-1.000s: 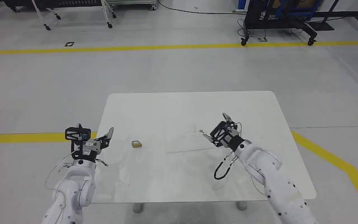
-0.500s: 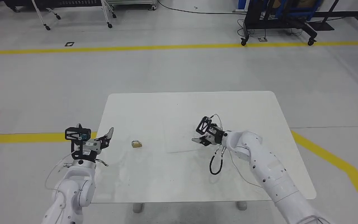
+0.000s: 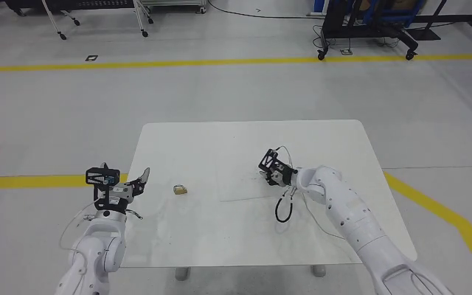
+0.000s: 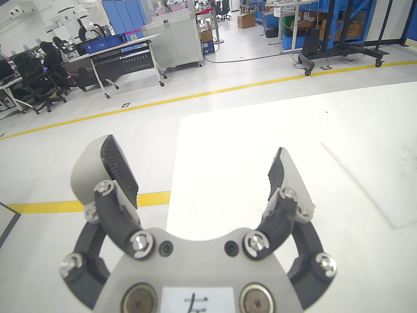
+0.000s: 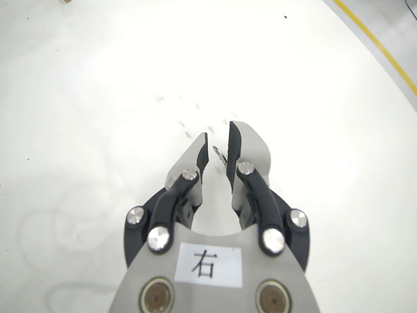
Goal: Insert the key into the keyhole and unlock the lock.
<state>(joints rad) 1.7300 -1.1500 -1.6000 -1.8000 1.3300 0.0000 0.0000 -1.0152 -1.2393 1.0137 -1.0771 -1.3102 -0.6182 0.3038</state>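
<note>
Top view: the white desk (image 3: 221,147) has the little brass lock (image 3: 180,189) lying on its own toward the left side, between the two arms. The left arm (image 3: 103,236) sits off the desk's left edge. The left jaws are spread wide and point level toward the back of the desk, with the lock off to their right, and they're well apart from it. The right arm (image 3: 346,214) stretches in from the right with the wrist bent down near the middle of the desk and the right jaws low at the surface (the key is too small to pick out from up here).

Left wrist view: writing-wise there's just a white sticker (image 4: 197,299) with one dark character on the plate behind the jaws. The left jaws are released, ribbed pads far apart, nothing between them, hanging over the desk's corner and the floor beside it. A thin white mat (image 4: 374,180) lies flat on the desk farther in.

Right wrist view: same deal here, another white sticker (image 5: 208,264) with a single character. The key (image 5: 219,155) lies on the desk right between the right jaws. It sits at an angle, with one end right at one pad and a gap to the other. So the jaws are drawn in narrow around it but not clamped. The lock sits well apart from them, far across the desk.
</note>
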